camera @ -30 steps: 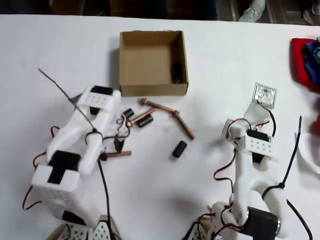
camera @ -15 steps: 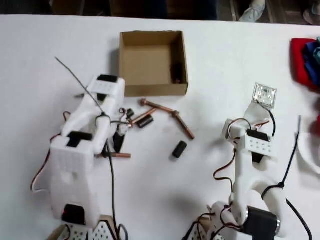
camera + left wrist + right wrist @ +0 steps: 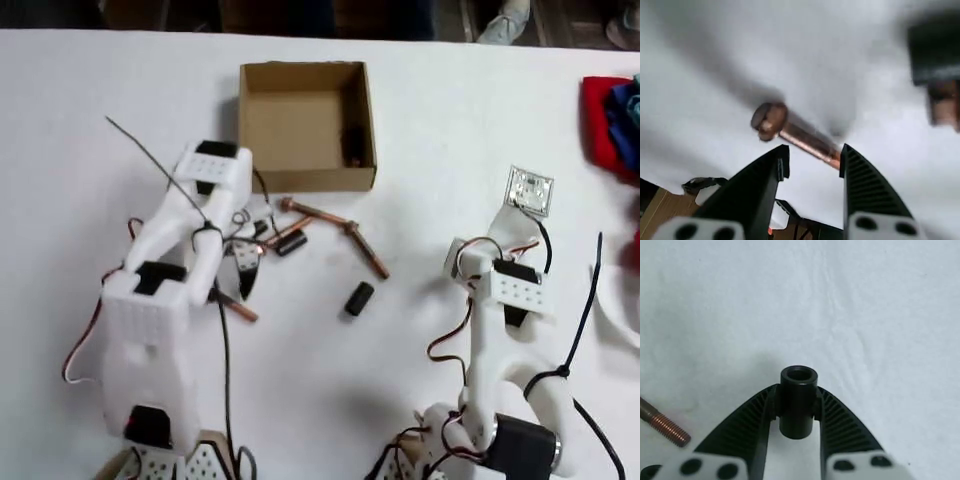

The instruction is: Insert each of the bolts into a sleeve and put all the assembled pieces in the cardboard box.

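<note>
Table (image 3: 100,80), cardboard box (image 3: 308,180), dark piece (image 3: 352,145) inside

**White table (image 3: 450,150), plain brown cardboard box (image 3: 305,180).** On my high feed the loose bolt (image 3: 362,250) reads copper-coloured and the loose sleeve (image 3: 359,298) black. On my left wrist feed the nearer bolt (image 3: 795,132) is the same copper with a duller head. On my right wrist feed the held sleeve (image 3: 798,405) is matt black. The left gripper (image 3: 812,155) and the right gripper (image 3: 796,390) have black ribbed fingers (image 3: 840,425) on white mounts. The left arm (image 3: 160,300) and right arm (image 3: 505,340) are white with black motors and red-and-black wires. At the table's edge I note a red and blue cloth (image 3: 612,115) and a silvery square patch (image 3: 529,190).
</note>
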Action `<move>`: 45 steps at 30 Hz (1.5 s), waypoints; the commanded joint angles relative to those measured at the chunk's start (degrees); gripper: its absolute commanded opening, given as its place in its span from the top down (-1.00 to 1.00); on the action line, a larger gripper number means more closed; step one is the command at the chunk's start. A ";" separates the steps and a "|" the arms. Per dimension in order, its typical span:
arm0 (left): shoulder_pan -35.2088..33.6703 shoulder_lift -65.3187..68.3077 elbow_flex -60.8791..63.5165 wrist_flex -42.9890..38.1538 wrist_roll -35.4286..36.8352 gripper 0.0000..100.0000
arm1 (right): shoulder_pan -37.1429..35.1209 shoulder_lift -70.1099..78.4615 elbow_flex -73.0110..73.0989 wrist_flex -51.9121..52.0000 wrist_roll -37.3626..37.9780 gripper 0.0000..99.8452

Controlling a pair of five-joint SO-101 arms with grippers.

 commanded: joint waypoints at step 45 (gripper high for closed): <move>-4.66 -7.56 10.15 -12.75 13.10 0.62 | 0.40 -0.57 -3.08 -0.13 -0.44 0.96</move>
